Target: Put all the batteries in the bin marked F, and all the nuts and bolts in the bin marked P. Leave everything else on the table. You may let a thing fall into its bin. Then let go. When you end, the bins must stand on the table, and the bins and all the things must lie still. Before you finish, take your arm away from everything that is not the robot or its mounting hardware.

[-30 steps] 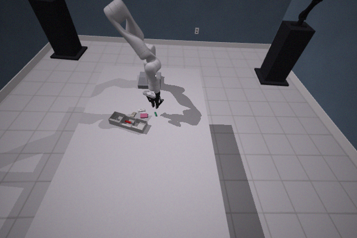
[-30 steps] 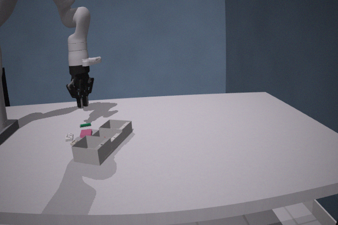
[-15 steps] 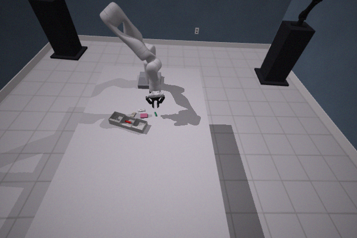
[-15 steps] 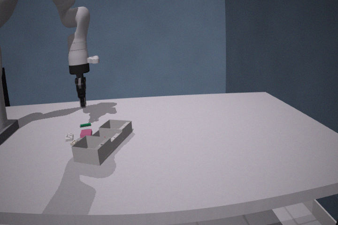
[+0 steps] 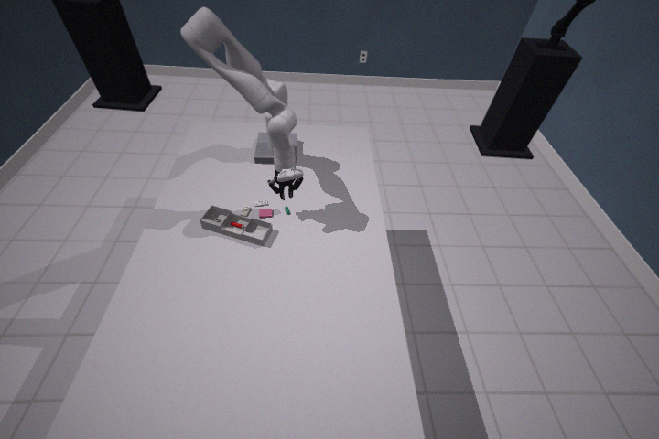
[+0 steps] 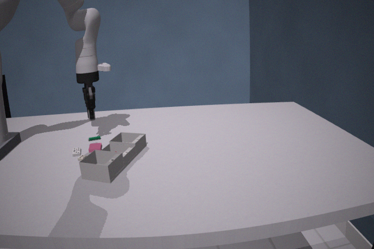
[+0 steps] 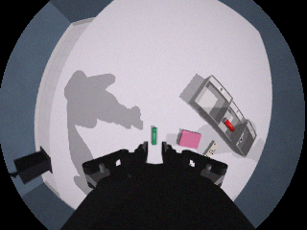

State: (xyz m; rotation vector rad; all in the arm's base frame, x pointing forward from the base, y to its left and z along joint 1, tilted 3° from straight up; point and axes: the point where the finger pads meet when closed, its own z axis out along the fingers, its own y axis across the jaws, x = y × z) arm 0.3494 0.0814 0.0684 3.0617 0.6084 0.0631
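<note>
My gripper (image 5: 286, 197) (image 6: 91, 118) (image 7: 154, 147) is partly open and empty, above the table near the green battery (image 5: 287, 209) (image 6: 94, 138) (image 7: 153, 136). That battery lies on the table, in front of the fingertips in the wrist view. The grey three-compartment bin unit (image 5: 232, 236) (image 6: 95, 171) stands on the table. A red battery (image 5: 236, 225) (image 7: 229, 125) lies in its middle compartment. A small dark metal piece, seemingly a nut (image 5: 217, 219) (image 7: 241, 140), lies in the end compartment farthest from the green battery. The bin letters are not readable.
A pink block (image 5: 265, 213) (image 6: 95, 147) (image 7: 190, 139) lies between the green battery and the bins. A white domino (image 5: 261, 203) (image 6: 76, 151) and a cream domino (image 5: 245, 210) (image 6: 82, 157) (image 7: 210, 149) lie close by. The arm's base stands behind them.
</note>
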